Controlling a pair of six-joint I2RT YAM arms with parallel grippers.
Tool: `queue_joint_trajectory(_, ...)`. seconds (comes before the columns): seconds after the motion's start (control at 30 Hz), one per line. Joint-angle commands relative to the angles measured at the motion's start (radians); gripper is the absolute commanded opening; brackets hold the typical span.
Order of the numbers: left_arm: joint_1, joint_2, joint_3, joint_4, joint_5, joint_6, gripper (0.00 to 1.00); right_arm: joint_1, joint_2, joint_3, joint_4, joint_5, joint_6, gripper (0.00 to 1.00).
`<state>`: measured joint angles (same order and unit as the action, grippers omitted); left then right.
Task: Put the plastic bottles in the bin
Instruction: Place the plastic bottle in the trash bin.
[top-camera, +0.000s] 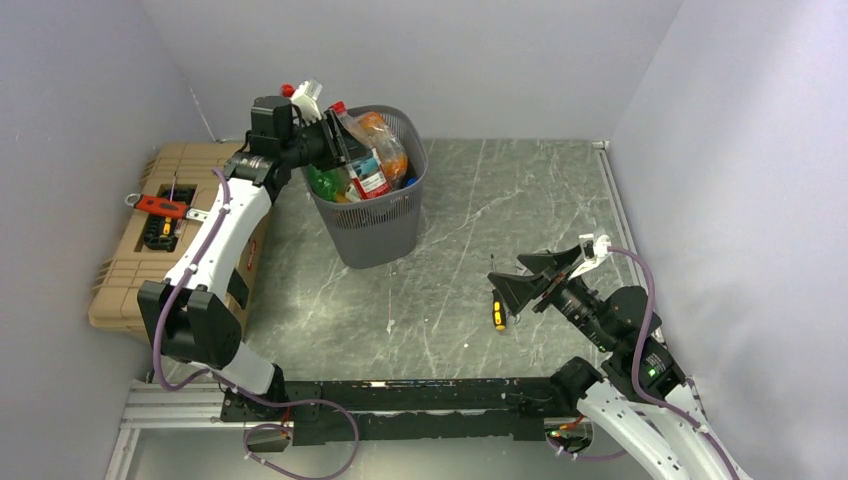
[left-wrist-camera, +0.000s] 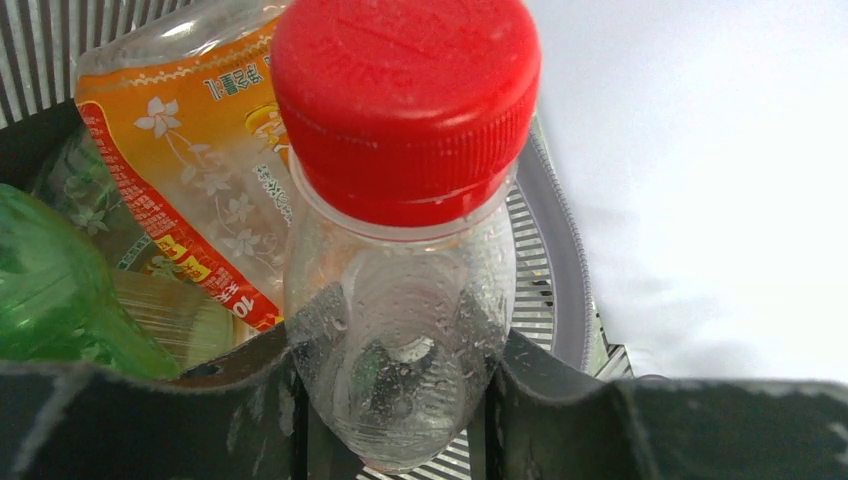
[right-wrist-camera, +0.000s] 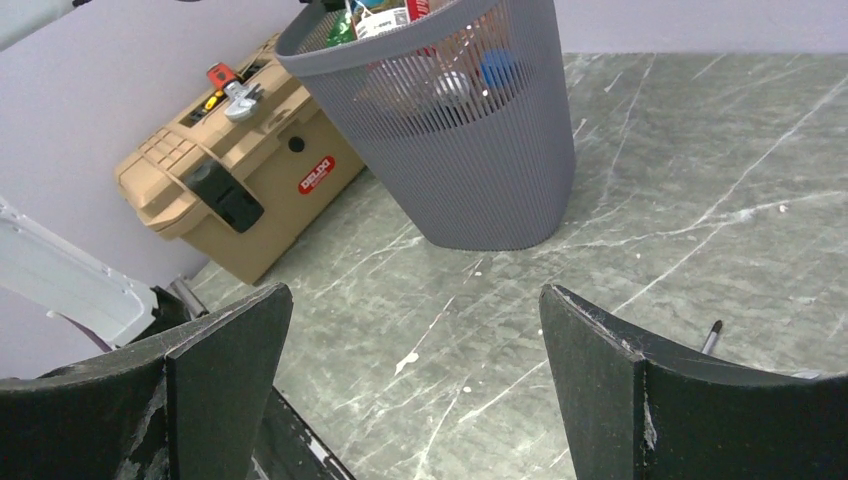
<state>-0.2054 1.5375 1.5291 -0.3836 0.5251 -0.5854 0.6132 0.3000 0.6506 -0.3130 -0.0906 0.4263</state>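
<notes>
I'm gripping a clear red-capped plastic bottle (left-wrist-camera: 400, 230) in the left claw (left-wrist-camera: 395, 345) over the dark grey mesh bin (top-camera: 375, 235) — right claw (right-wrist-camera: 415, 380) gaping empty; next, likely releasing.

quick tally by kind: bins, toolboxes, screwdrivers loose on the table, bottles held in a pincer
bin: 1
toolbox: 1
screwdriver loose on the table: 1
bottle in the left pincer: 1
total: 4
The bottles piled inside the bin overlap too much to count.
</notes>
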Motion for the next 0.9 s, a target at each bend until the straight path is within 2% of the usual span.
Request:
queue_joint_trajectory(0.0,-0.008,-0.035,0.029,-0.010,0.051,0.010,0.52,0.005,0.000,0.009,0.044,0.018,0.006,0.99)
queue_joint_trajectory(0.17,-0.008,-0.071,0.101,-0.107,-0.022,0.106,0.83,0.005,0.015,0.016,0.050,0.016,0.001,0.99)
queue_joint_trajectory(0.3,-0.008,-0.114,0.186,-0.193,-0.131,0.201,0.99,0.005,0.026,0.026,0.055,0.014,-0.007,0.99)
queue_joint_trajectory(0.43,-0.009,-0.172,0.217,-0.230,-0.279,0.294,0.99,0.005,0.030,0.031,0.051,0.017,-0.016,0.99)
queue_joint_trajectory(0.57,-0.017,-0.237,0.126,-0.129,-0.441,0.347,0.99,0.005,0.039,0.025,0.060,0.019,-0.020,0.99)
queue_joint_trajectory(0.7,-0.025,-0.171,0.131,-0.139,-0.393,0.351,0.84,0.005,0.056,0.019,0.076,0.011,-0.017,0.99)
queue_joint_trajectory(0.87,-0.043,-0.083,0.141,-0.157,-0.366,0.334,0.73,0.005,0.065,0.018,0.083,0.005,-0.011,0.99)
